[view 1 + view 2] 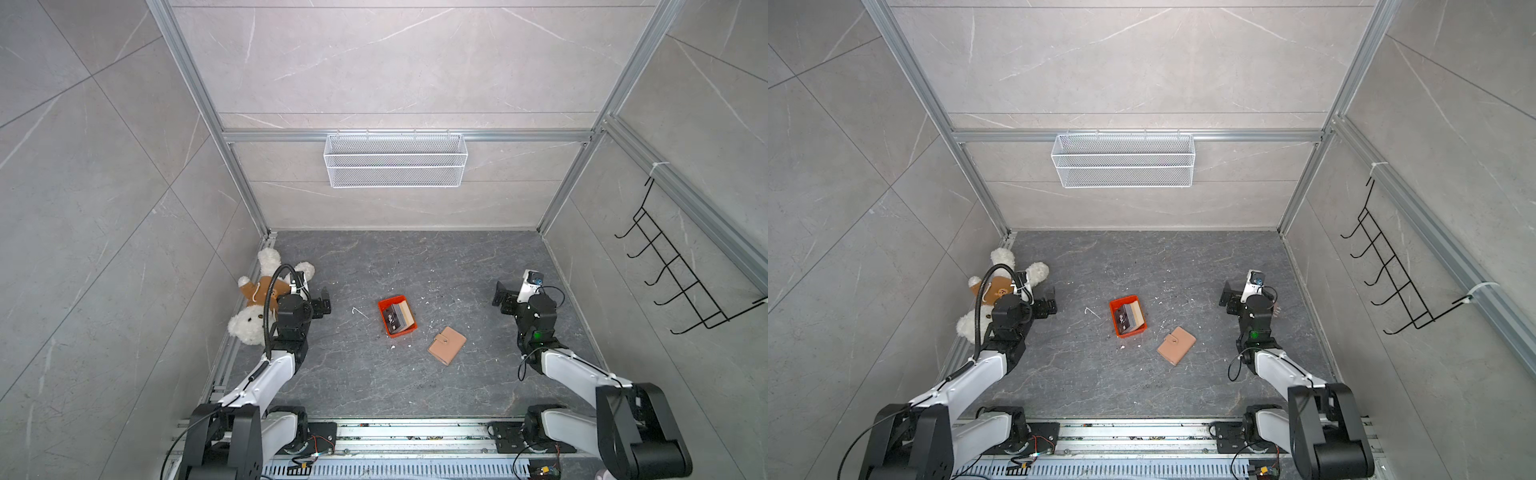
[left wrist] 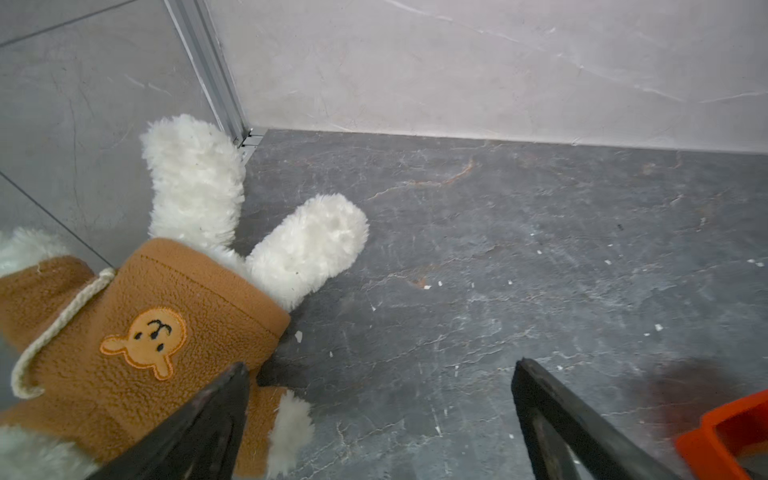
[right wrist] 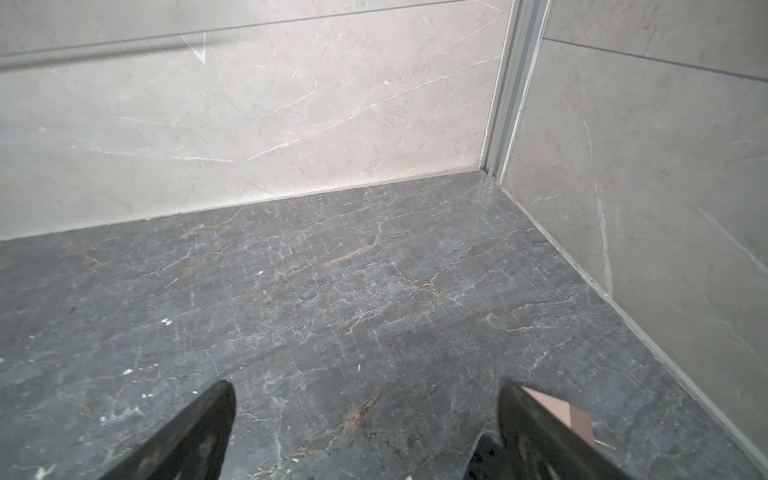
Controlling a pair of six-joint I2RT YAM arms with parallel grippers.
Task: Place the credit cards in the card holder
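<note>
1. Cards [image 1: 394, 320] stand in the tray [image 1: 382, 316], mid tabletop [image 1: 353, 374].
2. Holder [image 1: 446, 345] lies shut at the tray's 4 o'clock, nearby.
3. Left fingers [image 2: 216, 407], 9 o'clock: spread, empty.
4. Right fingers [image 3: 199, 428], 3 o'clock: spread, empty.

Credit cards [image 1: 399, 318] in the orange tray [image 1: 390, 299] too small to count; teddy bear [image 1: 245, 324] partly behind left arm [image 1: 293, 318].

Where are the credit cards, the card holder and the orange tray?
credit cards [image 1: 393, 319]: in a top view, on the black card's face.
card holder [image 1: 447, 346]: in a top view, middle of its closed cover.
orange tray [image 1: 391, 299]: in a top view, on its far rim.
</note>
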